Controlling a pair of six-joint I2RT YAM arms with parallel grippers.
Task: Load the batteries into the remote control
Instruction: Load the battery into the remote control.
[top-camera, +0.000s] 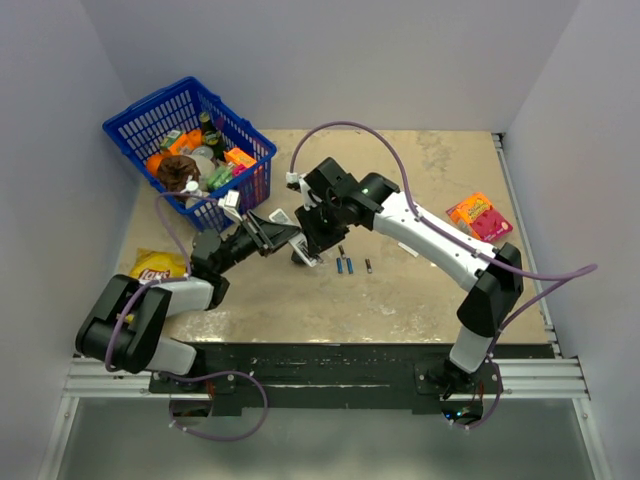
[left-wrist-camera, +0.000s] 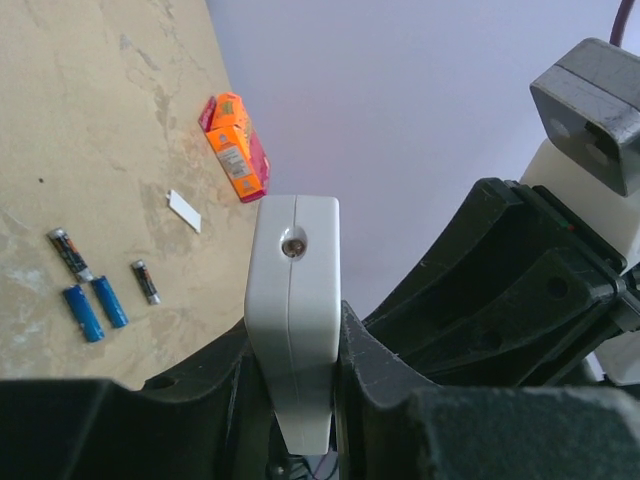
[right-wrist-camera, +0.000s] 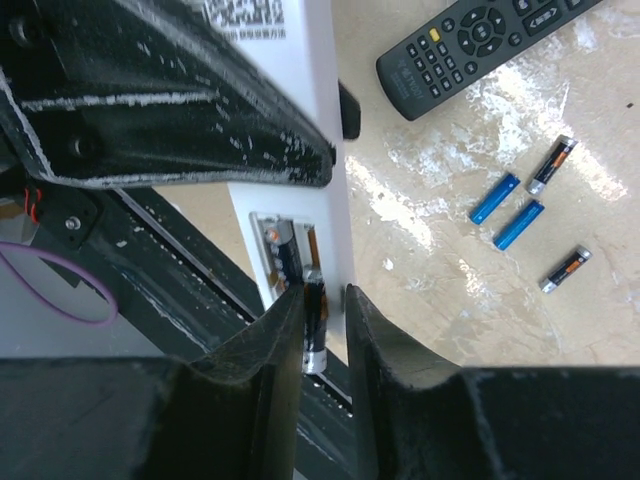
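Fingertips astride battery, right arm outstretched

The light was bright and even, maybe coming from above. Only soft, pale shadows lay on the table. In the right wrist view, white glare shone off the tabletop, and the near black fingers looked blurry.

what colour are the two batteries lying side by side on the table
Bright blue. The two batteries show best in the right wrist view.
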